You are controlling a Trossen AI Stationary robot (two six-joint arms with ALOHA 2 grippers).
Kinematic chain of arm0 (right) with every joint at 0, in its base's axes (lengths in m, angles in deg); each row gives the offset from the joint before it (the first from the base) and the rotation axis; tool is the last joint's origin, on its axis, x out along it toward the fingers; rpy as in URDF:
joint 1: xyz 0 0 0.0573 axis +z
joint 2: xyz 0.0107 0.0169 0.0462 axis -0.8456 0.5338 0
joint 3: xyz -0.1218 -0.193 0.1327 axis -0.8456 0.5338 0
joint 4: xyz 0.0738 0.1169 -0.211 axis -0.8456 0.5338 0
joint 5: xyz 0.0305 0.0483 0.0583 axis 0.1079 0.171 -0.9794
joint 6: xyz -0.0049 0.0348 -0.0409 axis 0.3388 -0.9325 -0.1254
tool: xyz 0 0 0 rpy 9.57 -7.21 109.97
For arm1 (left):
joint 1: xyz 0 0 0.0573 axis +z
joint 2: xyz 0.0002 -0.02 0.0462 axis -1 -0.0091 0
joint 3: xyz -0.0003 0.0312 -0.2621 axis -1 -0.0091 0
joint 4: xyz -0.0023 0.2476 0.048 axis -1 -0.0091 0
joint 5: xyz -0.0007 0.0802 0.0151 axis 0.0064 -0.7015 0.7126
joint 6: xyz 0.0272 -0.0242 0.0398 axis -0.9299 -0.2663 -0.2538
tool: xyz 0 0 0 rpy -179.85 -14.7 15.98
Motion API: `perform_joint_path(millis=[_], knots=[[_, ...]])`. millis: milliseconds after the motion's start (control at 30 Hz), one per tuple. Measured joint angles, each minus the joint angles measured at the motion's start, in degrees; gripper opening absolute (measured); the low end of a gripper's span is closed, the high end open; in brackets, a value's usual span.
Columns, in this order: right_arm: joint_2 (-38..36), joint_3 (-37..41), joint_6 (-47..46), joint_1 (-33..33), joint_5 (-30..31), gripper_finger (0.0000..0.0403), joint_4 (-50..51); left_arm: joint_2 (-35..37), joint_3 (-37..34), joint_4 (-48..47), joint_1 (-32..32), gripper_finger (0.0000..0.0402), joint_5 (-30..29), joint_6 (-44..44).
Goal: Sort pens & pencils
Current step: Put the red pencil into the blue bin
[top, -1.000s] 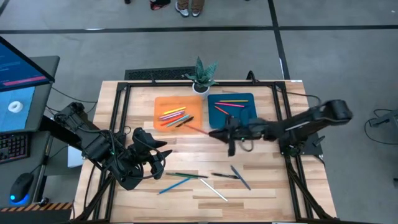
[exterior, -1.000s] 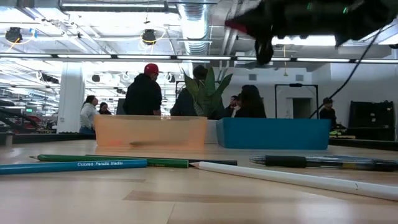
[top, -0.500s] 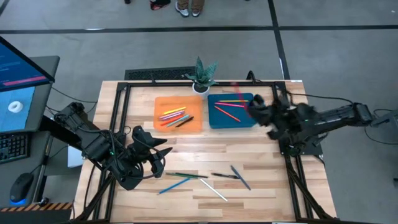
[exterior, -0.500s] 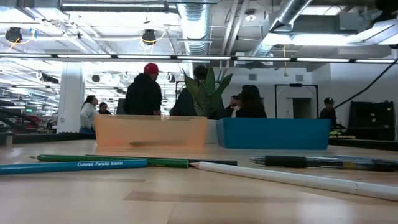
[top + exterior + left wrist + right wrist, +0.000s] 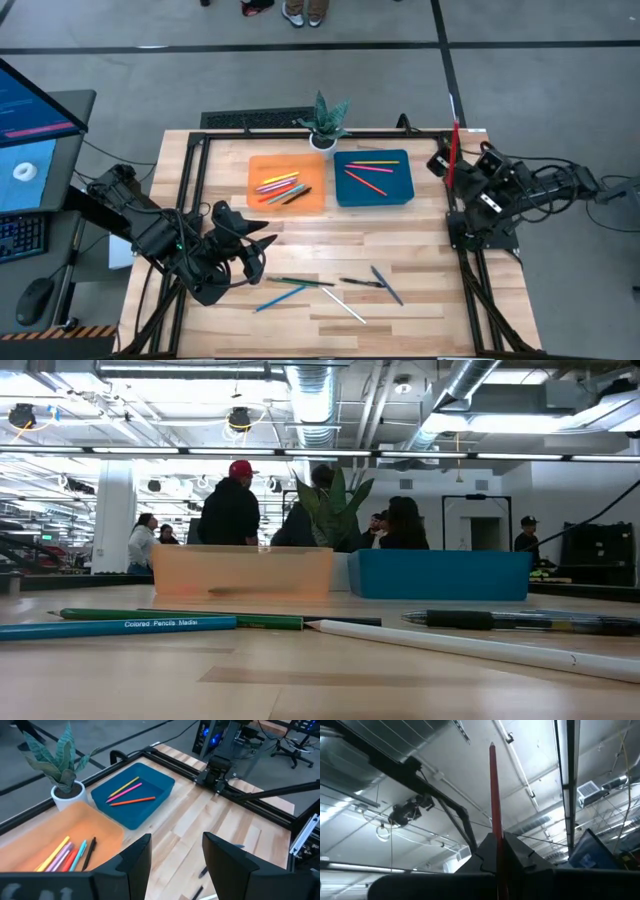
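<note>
Right end effector holds a red pencil upright over the table's right side; left end effector waits open.

High view: the right end effector (image 5: 449, 163), closed on a thin red pencil (image 5: 452, 150), sits high over the light wooden table's right side, to the right of the flat orange tray (image 5: 255, 170) and flat blue tray (image 5: 402, 192); a slip here would likely drop it onto the table or frame. The left end effector (image 5: 262, 250) hovers near loose pens and pencils (image 5: 330, 290).
Low view: sticks lie on the table (image 5: 330, 690); neither arm shows.
Left wrist view: its dark fingers (image 5: 137, 857) stand apart, holding nothing.
Right wrist view: the red pencil (image 5: 493, 790) points at the ceiling, pinched low, so it may pivot.
</note>
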Motion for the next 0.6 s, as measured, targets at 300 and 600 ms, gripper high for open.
perform_joint_path(millis=[300, 600], knots=[[-0.1, -4.4, 3.9, -5.1, 6.2, 0.0026, 31.4, 0.0, 0.0, 0.0, 0.2, 0.0167, 0.0, 0.0], [7.6, -13.9, 9.5, -21.5, 5.9, 0.0033, 74.7, 0.1, 0.0, 0.0, 1.1, 0.0167, 0.8, 0.5]])
